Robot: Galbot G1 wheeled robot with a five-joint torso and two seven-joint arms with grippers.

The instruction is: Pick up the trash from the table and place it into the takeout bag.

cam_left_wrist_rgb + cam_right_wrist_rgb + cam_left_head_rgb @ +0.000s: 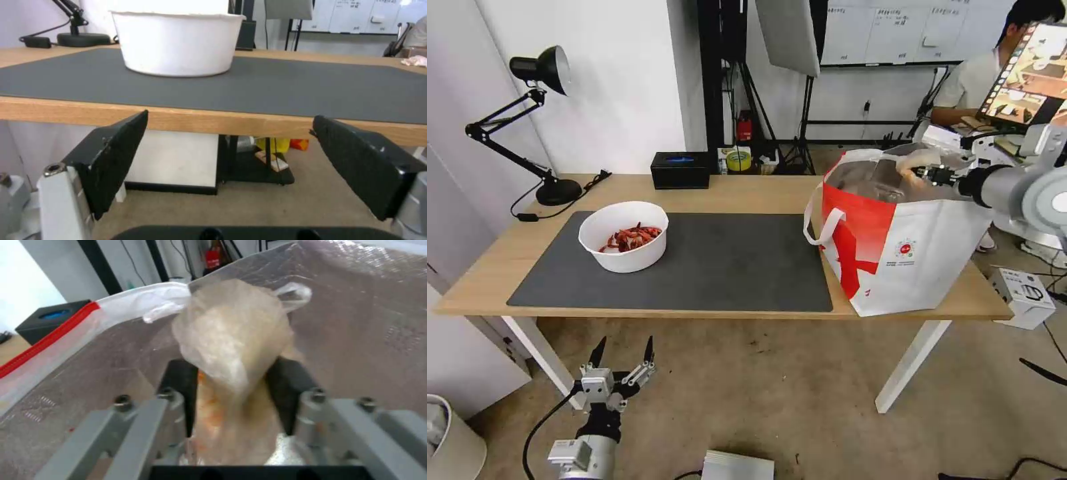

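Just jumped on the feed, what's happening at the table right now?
The right gripper is opening to release the clear bag with the beige lump over the open mouth of the takeout bag, which stands at the right end of the table. The left gripper hangs open below the table's front edge, holding nothing. The white bowl of red shells sits on the dark grey mat, untouched.

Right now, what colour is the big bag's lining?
Silver foil lining in the takeout bag; right wrist view.
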